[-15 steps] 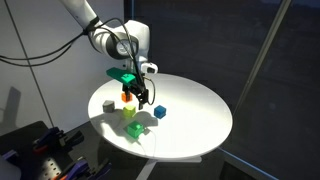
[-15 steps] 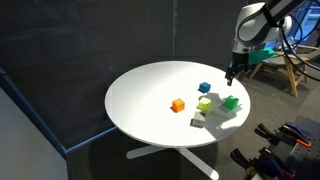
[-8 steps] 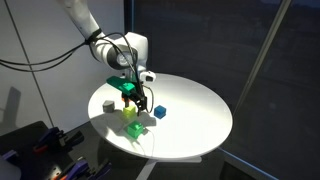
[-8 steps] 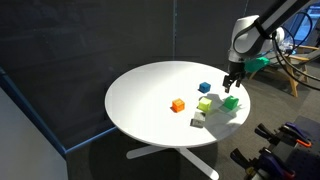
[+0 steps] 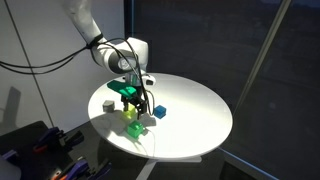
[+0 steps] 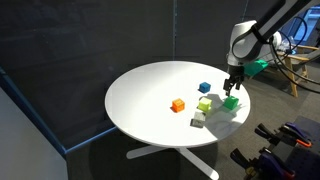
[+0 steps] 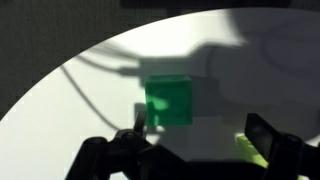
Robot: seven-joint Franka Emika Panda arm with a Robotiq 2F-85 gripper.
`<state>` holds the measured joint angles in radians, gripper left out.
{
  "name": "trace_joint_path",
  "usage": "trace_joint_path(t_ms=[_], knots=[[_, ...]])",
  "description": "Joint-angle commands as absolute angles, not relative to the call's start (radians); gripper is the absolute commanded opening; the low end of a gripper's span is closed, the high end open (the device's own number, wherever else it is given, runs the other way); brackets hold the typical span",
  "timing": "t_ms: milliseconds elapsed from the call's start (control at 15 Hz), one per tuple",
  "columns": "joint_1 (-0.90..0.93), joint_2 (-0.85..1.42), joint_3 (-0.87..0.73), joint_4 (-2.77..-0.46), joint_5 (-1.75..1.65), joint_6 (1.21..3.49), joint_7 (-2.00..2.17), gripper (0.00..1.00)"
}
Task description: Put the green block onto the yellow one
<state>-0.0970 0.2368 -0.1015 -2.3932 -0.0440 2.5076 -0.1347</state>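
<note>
The green block (image 7: 168, 102) is a small bright green cube with flat, plain faces. It rests on the round white table (image 6: 150, 90) near the edge, just beside the yellow one (image 6: 205, 104). I read the gripper (image 7: 198, 130) hovering above it, jaws spread wide, clear of the block.

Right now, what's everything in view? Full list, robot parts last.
table: 1, white, round, in both exterior views
green block: 1, bright green, near the table edge, under the gripper
yellow one: 1, pale yellow-lime, beside the green block, not touching it
blue cube: 1, blue, close to the yellow one
orange cube: 1, orange, on the yellow one's other side, toward the table middle
grey cube: 1, pale grey, next to the yellow one, toward the table edge
arm: 1, white, reaching over the table
gripper: 1, dark with a green part, open, just above the green block
</note>
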Motion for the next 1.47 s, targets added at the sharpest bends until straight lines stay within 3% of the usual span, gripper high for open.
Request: trace_joint_path(t_ms=[0, 1400], knots=[[-0.114, 0.239, -0.106, -2.381, -0.061, 2.521, -0.155, 1.00], [-0.142, 0.307, -0.122, -2.375, -0.056, 2.555, -0.150, 1.00]])
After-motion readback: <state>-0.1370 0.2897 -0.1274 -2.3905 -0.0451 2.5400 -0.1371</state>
